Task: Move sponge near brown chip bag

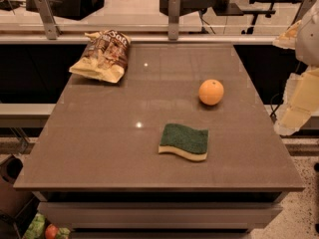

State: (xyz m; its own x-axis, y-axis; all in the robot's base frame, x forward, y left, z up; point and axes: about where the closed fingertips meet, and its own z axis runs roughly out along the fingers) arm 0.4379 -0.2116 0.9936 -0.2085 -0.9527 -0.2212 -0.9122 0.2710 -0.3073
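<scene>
Okay, I'm looking across the desk (99, 158), and the sponge (184, 142) lies flat near the front edge, a little right of centre, green scrub side up over its yellow foam. That flat, face-up lie suits me: a top-down pinch across its shorter width looks workable, and I'd expect the foam to give a bit under pressure.

The brown chip bag (102, 55) sits in the far left corner, crumpled and slightly puffed, well apart from the sponge. So I judge the carry is not yet begun and the whole diagonal is ahead of me.

An orange (211, 92) rests on the right half, beyond the sponge, clear of the straight line from sponge to bag.

My gripper (297, 103) hangs off the right side of the desk, past its edge and about level with the orange. It's released, not clenched. The sponge certainly isn't in it. Parked out there, it leaves the desktop in open view, which I take to be the reason.

Next call: swing in over the sponge and come down on it. The orange lies near that approach, and it's round, so a brush would likely send it rolling. At the far end I'd set the sponge beside the bag, not on it, because a light bag probably skids if nudged.
</scene>
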